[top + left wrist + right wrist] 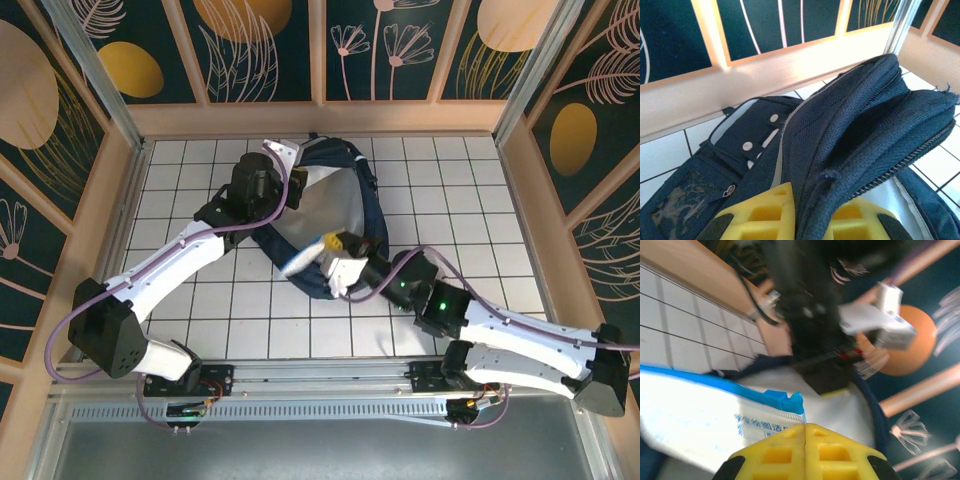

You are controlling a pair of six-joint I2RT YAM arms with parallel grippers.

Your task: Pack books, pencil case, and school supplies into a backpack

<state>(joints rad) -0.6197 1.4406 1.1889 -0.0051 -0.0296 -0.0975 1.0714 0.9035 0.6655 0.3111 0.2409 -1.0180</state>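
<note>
left tool [810,217] on backpack [855,115] rim

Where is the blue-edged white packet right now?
The packet sits mid-table in the top view, pinched by the right gripper over the open backpack.

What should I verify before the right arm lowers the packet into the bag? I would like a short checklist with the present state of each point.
1. Left gripper pinches the backpack at its rim: ok.
2. Backpack mouth open, pale lining showing: ok.
3. Right gripper shut on the white packet: ok, it seems pinched at a corner.
4. Packet past the near rim of the mouth: cannot tell.
5. Free room inside: cannot tell.
</note>
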